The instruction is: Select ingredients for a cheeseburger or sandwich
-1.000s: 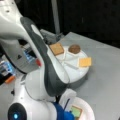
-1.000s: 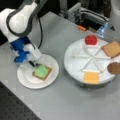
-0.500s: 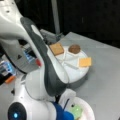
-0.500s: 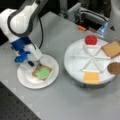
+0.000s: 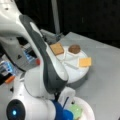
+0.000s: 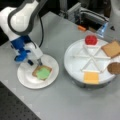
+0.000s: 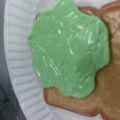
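A toast-brown bread slice (image 6: 37, 71) lies on the small white plate (image 6: 25, 80) at a front view's left, with the green lettuce (image 6: 43, 73) flat on top of it. My gripper (image 6: 38, 61) hovers just over the slice's far corner, open and holding nothing. The wrist view looks down at a slant on the lettuce (image 7: 68, 50), the bread (image 7: 107, 95) and the plate (image 7: 17, 62), with no fingers showing. The red tomato (image 6: 90, 39) and a second bread slice (image 6: 111, 48) sit in the divided tray (image 6: 72, 72). In a front view my arm hides the gripper, and the lettuce (image 5: 75, 111) peeks out below.
The round white tray also holds a brown patty (image 6: 115, 68) and a yellow cheese square (image 6: 91, 77); the same bread (image 5: 57, 48), patty (image 5: 74, 49) and cheese (image 5: 85, 61) show in a front view. Equipment with an orange part (image 6: 81, 28) stands behind the tray.
The gripper has shifted only slightly over the plate. The lettuce stays lying on the bread slice.
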Tool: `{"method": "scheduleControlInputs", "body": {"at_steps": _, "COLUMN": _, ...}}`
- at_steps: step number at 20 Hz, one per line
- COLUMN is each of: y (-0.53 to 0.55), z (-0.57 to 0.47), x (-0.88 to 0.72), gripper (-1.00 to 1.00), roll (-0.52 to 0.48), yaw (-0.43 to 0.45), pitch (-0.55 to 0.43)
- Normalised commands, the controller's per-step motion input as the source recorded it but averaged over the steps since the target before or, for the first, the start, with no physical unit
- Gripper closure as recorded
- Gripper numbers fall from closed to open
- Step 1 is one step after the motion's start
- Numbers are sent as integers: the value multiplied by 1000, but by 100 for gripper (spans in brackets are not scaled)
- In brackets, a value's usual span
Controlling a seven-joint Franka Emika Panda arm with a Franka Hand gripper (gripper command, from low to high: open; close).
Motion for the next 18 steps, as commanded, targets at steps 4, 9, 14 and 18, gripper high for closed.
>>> {"method": "scheduleControlInputs", "body": {"at_steps": 4, "y": 462, "z": 158, "x": -372, "gripper": -100, "roll": -502, "yaw": -142, "pitch": -62}}
{"method": "scheduleControlInputs", "body": {"at_steps": 9, "y": 554, "z": 168, "x": -350, "gripper": -100, "roll": -634, "yaw": -219, "pitch": -60}}
{"method": "scheduleControlInputs", "body": {"at_steps": 14, "y": 556, "z": 193, "x": -380, "gripper": -100, "roll": -718, "yaw": -237, "pitch": -14}}
{"method": "scheduleControlInputs", "body": {"at_steps": 18, "y": 507, "z": 182, "x": -404, "gripper": -100, "roll": -603, "yaw": -183, "pitch": -9}}
